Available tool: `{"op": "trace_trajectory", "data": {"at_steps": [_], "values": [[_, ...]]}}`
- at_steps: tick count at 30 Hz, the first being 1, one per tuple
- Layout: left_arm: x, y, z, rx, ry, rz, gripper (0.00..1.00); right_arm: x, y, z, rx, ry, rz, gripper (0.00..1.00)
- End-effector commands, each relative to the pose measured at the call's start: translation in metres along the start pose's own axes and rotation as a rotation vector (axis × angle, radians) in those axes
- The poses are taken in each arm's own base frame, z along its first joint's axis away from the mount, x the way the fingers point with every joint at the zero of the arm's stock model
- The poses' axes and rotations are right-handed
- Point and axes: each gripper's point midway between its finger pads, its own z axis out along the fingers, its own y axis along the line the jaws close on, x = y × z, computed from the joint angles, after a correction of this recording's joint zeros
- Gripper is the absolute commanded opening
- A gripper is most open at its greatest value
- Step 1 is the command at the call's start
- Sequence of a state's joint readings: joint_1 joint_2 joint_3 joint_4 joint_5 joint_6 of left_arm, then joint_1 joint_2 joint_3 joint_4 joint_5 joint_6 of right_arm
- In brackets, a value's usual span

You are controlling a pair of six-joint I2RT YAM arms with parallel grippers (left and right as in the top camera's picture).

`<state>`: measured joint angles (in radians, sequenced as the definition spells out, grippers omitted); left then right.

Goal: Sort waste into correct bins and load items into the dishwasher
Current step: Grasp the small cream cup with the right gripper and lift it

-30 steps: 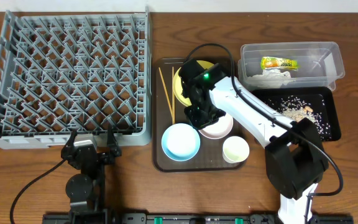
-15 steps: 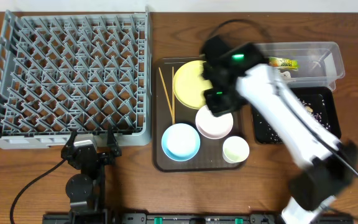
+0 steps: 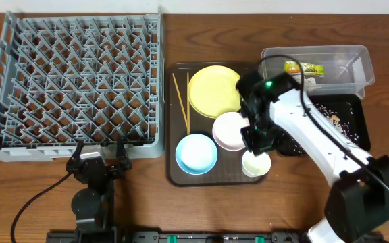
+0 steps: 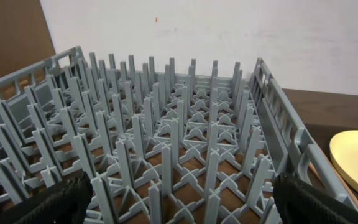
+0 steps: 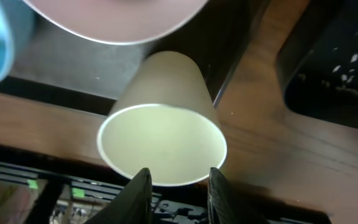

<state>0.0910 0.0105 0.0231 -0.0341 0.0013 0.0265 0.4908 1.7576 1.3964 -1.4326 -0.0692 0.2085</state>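
Observation:
On the brown serving tray [image 3: 173,172] sit a yellow plate [image 3: 213,91], a white bowl [image 3: 229,131], a light blue bowl [image 3: 196,153], a pale green cup [image 3: 256,164] and two chopsticks [image 3: 181,101]. My right gripper [image 3: 257,143] hovers just over the cup [image 5: 163,134]. Its jaws stand a little apart at the cup's near rim, and the right gripper [image 5: 179,196] has nothing between them. The left gripper [image 3: 98,160] rests wide open at the grey dish rack's [image 3: 80,74] front edge, its fingers [image 4: 61,205] empty. The wrapper [image 3: 302,67] lies in the clear tub [image 3: 356,67].
A black tray [image 3: 346,138] with whitish rice scraps [image 3: 326,121] lies below the clear tub, partly under my right arm. A crumpled tissue [image 3: 296,82] sits in the tub under the wrapper. The rack's upright pegs [image 4: 179,143] fill the left wrist view.
My right arm swung from over the plate and white bowl to the right and toward the front, ending over the green cup. The plate is now uncovered. The left arm stayed still.

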Motion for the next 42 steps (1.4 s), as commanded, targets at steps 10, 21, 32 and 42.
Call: {"op": "trace_trajectory", "data": {"at_steps": [10, 21, 32, 42], "values": [[0.018, 0.003, 0.001, -0.014, 0.053, 0.002, 0.94, -0.012, -0.025, -0.011, 0.141, -0.106, 0.005, 0.28], [0.018, 0.003, 0.001, -0.014, 0.053, 0.002, 0.94, -0.011, -0.017, 0.024, 0.088, -0.083, -0.046, 0.25], [0.018, 0.003, 0.001, -0.014, 0.053, 0.002, 0.94, -0.012, -0.010, 0.047, 0.036, -0.087, -0.008, 0.13], [0.018, 0.003, 0.001, -0.014, 0.053, 0.002, 0.94, -0.013, -0.003, 0.049, -0.009, -0.097, 0.011, 0.01]]}}
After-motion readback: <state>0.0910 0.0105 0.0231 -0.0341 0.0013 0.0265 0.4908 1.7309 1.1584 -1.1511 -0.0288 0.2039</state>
